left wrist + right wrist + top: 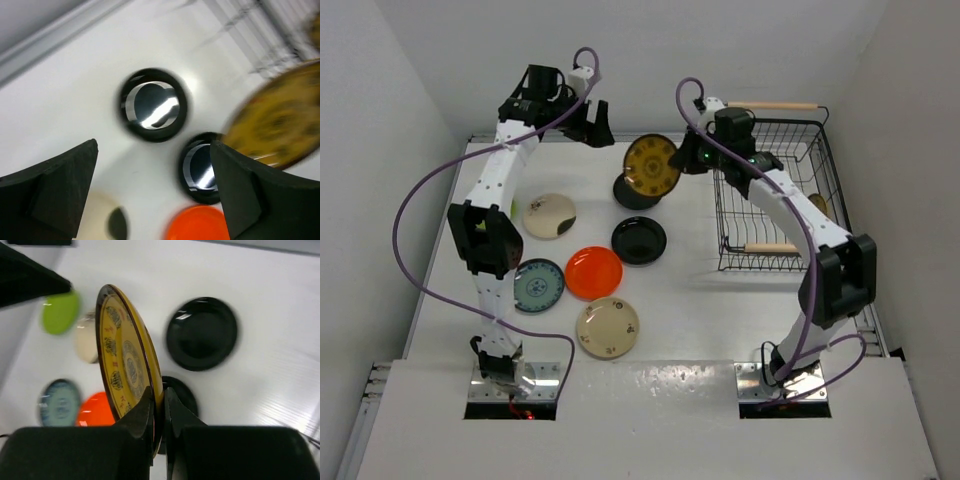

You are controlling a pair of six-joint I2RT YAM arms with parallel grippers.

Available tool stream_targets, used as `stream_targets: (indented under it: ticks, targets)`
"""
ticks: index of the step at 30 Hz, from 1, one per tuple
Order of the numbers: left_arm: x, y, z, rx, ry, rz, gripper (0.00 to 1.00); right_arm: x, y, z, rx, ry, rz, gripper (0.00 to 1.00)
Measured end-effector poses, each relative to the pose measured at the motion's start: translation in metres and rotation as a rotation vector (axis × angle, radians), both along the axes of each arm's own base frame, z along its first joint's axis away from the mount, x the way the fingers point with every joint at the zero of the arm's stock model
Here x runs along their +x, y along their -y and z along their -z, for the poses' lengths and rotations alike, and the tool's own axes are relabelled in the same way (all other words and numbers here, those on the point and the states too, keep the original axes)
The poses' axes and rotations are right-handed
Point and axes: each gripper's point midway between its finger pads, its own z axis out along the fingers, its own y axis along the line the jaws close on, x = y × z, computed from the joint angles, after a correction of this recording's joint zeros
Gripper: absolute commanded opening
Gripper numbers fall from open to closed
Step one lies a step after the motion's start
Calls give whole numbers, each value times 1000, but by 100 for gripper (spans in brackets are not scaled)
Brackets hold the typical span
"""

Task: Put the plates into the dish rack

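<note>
We have the gold-brown patterned plate (125, 357) pinched at its right rim by the right gripper (159, 399), whose two fingers are pressed against the front and back faces. The plate is held tilted, clear of the worktop (700, 300), with its face turned up.

What matters for the coming move is the direction from this gripper to the dish rack (740, 215). From above, the rack lies just beside the gripper on the robot's right, while the plate hangs off the gripper's other side, away from the rack. The rack's long axis runs from near to far, with one wooden handle (772, 105) at the far end and the other wooden handle (770, 247) at the near end. We judge that the plate must be carried to the right, over the rack's left wall, and turned on edge so that it drops between the wires. We cannot tell from these views which way the slots run.

The right arm is clearly the nearer one, as its forearm already lies over the rack. The left gripper (590, 125) hangs above the far side of the worktop with its fingers (55, 185) spread wide and holding nothing.

Other plates wait flat on the worktop. One black plate (639, 240) lies in the open, and another black plate (625, 195) is partly hidden under the lifted one. The orange-red plate (593, 272), the teal plate (538, 284) and two cream plates (549, 215) (608, 327) lie further left, nearer the left arm.
</note>
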Motion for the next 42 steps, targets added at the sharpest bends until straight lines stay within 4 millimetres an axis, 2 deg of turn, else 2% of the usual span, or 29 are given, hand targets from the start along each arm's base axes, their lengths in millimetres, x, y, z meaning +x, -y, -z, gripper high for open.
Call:
stream_targets:
  ticks: [3,6,10,12,14,16,18,21,24,31,38,41,42]
  targets:
    - [23,-39,12,149,43,-162,100,0,39,-7,-167,50,113,0]
    - [38,-82,19,300,77,-304,100,2,94,-37,-339,126,256,0]
    - [46,-122,23,455,106,-419,100,-1,196,-87,-579,219,516,0]
    - [46,-131,30,499,100,-436,100,-10,250,-98,-729,217,645,0]
    - [43,-135,43,528,76,-427,100,-20,286,-93,-853,172,713,0]
    - [40,-135,58,545,45,-414,100,-29,315,-70,-972,84,737,0]
    - [39,-135,71,556,20,-405,100,-36,334,-39,-1061,-18,723,0]
    - [38,-136,84,567,-10,-394,100,-46,350,11,-1147,-161,661,0]
    - [37,-135,93,571,-29,-386,100,-58,359,46,-1178,-263,611,0]
    - [37,-134,102,576,-48,-376,100,-74,371,77,-1197,-346,594,0]
    - [36,-135,103,578,-51,-375,100,-84,368,114,-1140,-426,560,0]
    - [36,-135,103,580,-49,-373,100,-87,367,120,-1120,-441,556,1]
    - [36,-135,103,580,-49,-373,100,-88,367,121,-1115,-442,559,5]
